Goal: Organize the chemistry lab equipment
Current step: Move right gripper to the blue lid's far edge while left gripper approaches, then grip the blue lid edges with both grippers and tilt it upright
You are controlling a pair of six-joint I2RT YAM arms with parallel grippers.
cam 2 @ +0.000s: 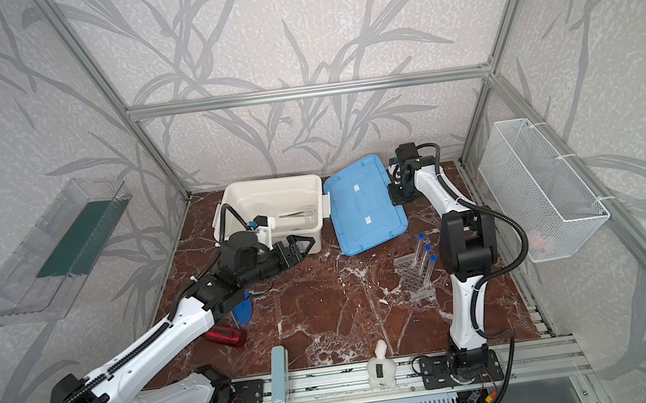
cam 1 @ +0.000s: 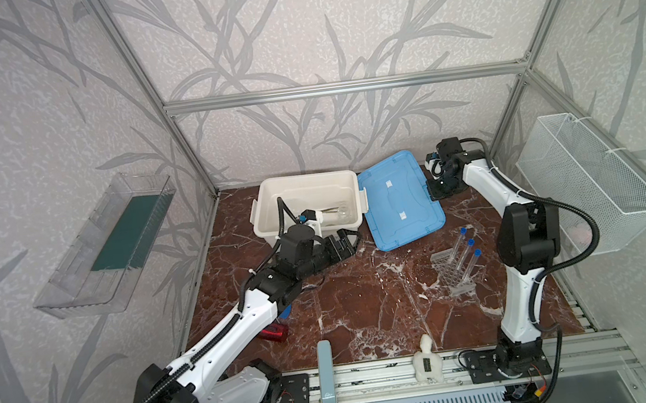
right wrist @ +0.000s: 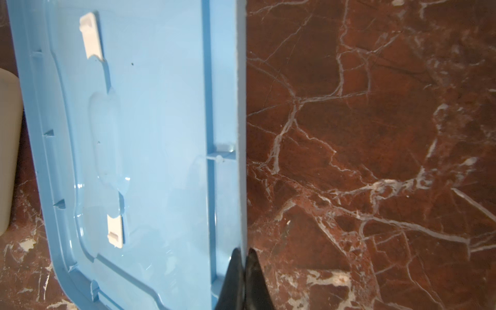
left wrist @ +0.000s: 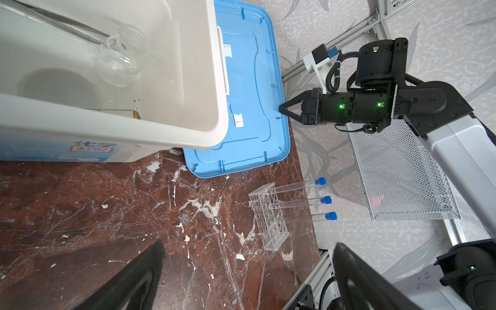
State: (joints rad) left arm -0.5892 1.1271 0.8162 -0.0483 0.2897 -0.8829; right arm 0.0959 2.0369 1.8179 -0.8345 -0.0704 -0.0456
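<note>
Looks like lid step: right gripper [right wrist: 245,253] pinched on blue lid [cam 1: 397,206] rim; left gripper [cam 1: 346,243] wide open, empty, by white bin [cam 1: 306,177]. Next: lift, flip lid onto bin

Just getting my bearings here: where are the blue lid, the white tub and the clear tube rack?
blue lid [cam 1: 399,201]: in a top view, its flat middle.
white tub [cam 1: 311,189]: in a top view, its far inner wall.
clear tube rack [left wrist: 268,214]: left wrist view, its perforated face.

Bright even light, soft glare on blue lid [right wrist: 134,150].
</note>
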